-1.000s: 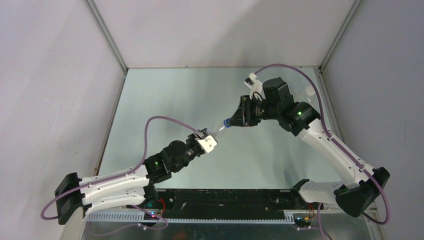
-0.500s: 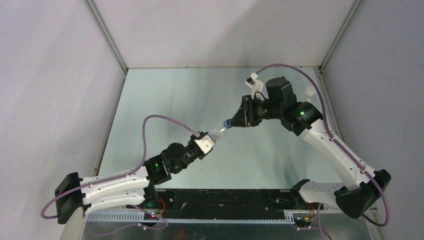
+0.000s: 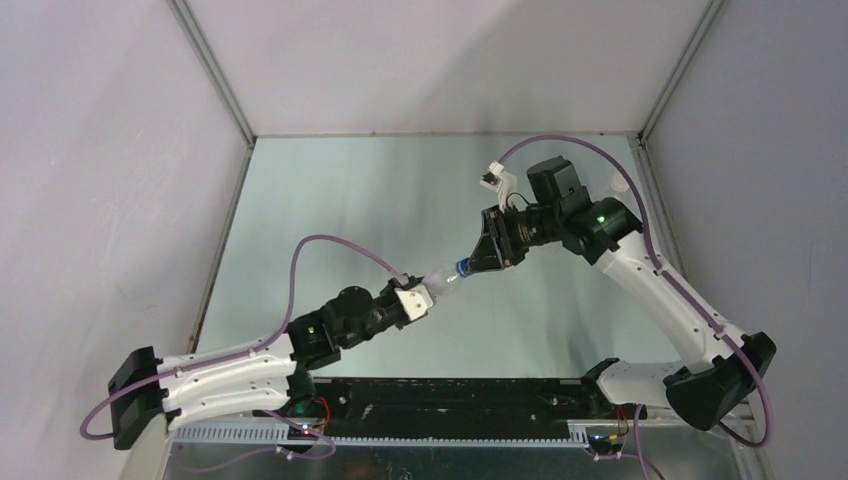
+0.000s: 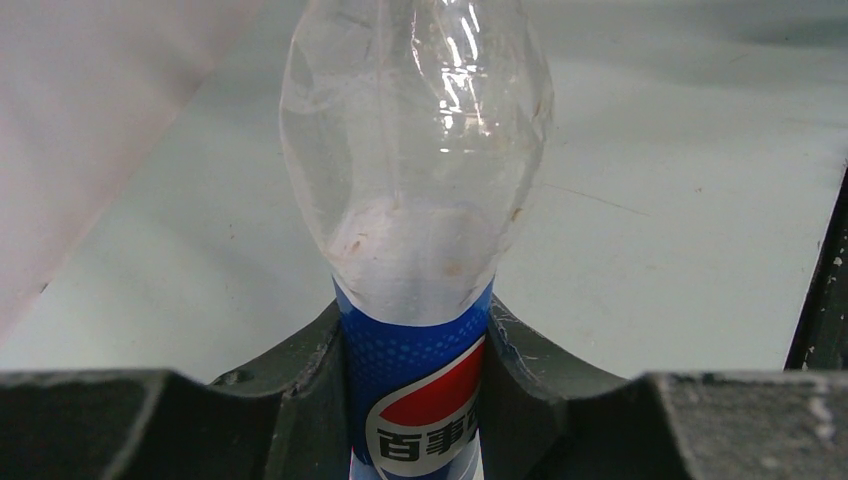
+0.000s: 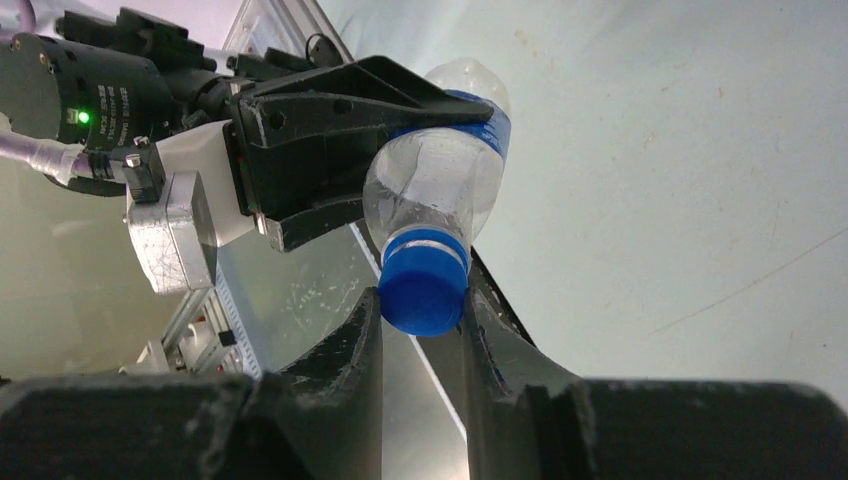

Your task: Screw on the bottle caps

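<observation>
We see the left tool (image 3: pixel 427 291) shut tight on a small clear plastic bottle w/ a blue, red & white label (image 3: pixel 440 279). In the left wrist view its two dark fingers (image 4: pixel 290 395) press on the label part, one on each side. The clear part above the label looks a bit wrinkly. The bottle is up in the air over the pale green table (image 3: pixel 330 200), not touching it. It is tilted, w/ its neck pointing up & to the right, at the right tool (image 3: pixel 468 266).

The right tool is almost all the way shut too. It has hold of a small round blue plastic cap (image 5: pixel 424 290). The cap sits on the end of the bottle's neck, w/ one dark finger touching it on each side. We can't tell if the cap is screwed all the way down.

From the top view, the 2 tools meet over the middle of the table, a bit to the right. The bottle is the only thing between them.

A purple cable (image 3: pixel 320 240) loops over the left arm & another one (image 3: pixel 560 138) loops over the right arm. A small green light (image 3: pixel 315 327) glows on the left arm.

A small pale thing (image 3: pixel 620 184) sits by the table's far right edge, behind the right arm. It is too small & blurry to tell what it is.
</observation>
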Available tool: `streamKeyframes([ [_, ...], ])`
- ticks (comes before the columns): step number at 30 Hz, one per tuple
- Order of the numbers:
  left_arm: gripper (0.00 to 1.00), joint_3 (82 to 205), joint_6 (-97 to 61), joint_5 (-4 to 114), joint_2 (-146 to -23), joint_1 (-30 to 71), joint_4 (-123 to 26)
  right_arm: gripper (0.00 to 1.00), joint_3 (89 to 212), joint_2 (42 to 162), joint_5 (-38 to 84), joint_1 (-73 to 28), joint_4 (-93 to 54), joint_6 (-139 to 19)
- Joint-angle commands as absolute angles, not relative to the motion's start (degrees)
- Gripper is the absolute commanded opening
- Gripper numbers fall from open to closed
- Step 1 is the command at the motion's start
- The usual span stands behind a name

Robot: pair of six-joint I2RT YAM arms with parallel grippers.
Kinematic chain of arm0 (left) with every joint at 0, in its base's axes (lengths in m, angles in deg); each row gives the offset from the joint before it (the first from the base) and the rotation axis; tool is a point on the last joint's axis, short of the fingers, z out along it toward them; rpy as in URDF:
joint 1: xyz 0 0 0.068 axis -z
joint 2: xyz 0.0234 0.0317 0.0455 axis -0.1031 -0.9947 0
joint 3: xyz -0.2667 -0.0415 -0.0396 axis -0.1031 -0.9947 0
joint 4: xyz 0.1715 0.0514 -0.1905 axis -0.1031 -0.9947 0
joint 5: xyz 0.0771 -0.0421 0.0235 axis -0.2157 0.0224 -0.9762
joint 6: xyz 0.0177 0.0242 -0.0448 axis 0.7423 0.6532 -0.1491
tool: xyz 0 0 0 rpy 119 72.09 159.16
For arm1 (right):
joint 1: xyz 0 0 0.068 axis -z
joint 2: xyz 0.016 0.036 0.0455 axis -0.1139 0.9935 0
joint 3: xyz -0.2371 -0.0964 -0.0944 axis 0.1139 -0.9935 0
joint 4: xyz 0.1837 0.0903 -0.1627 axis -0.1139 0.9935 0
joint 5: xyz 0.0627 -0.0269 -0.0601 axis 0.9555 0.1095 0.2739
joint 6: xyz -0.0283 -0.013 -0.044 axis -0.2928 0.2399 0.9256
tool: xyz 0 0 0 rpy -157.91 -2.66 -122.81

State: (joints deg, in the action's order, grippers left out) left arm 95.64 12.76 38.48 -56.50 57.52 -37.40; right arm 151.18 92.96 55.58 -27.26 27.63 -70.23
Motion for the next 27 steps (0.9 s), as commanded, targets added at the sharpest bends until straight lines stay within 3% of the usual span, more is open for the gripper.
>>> streamKeyframes([
  [1,0.38,98.92,15.32,46.02,-55.38,58.51,-30.14,0.00,153.99,95.05,61.31,-27.98,28.78,-65.04],
  [18,0.37,98.08,16.06,36.51,-59.01,58.60,-17.39,0.00,154.68,95.57,54.37,-28.11,26.88,-78.56],
  [27,0.37,101.47,9.10,33.89,-59.92,58.60,-35.50,0.00,155.34,89.49,49.24,-26.93,24.02,-76.77],
])
